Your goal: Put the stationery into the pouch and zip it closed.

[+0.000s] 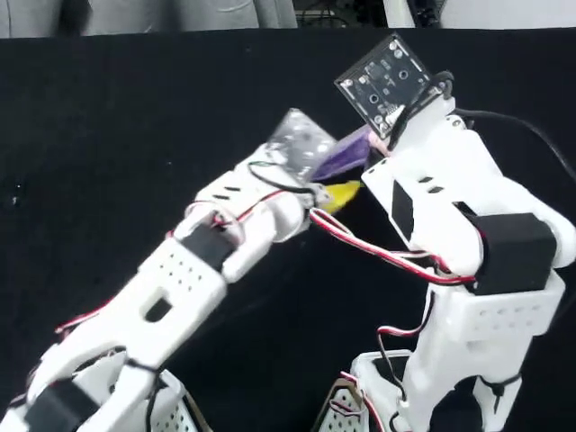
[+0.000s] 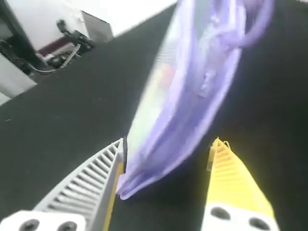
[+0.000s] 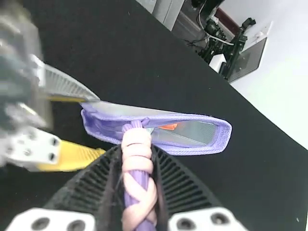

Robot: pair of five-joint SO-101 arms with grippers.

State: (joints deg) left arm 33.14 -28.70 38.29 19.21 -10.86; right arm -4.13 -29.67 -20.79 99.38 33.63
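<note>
The black table (image 1: 135,108) is seen to run to a straight far edge at the top of the high view, with broad bare cloth lying open toward the left arm's side. The two arms are crowded together near the middle. Beyond the edge, equipment and cabling (image 3: 216,33) are noted in the right wrist view. The pouch (image 1: 346,151) is held up off the table between the two grippers. It is purple with a stitched border, and a clear panel is noted, through which a small orange item (image 3: 168,127) is made out. Whether the zip is done up cannot be told. The right gripper (image 3: 136,149) is found pressed together on a braided purple-and-pink cord (image 3: 137,183) that is attached to the pouch's edge. The left gripper (image 2: 169,144) is found spread wide around one end of the pouch (image 2: 192,82). Its grey finger (image 2: 103,168) is set just beside the fabric, possibly touching. Its yellow finger (image 2: 231,178) is kept apart from it by a visible gap.
</note>
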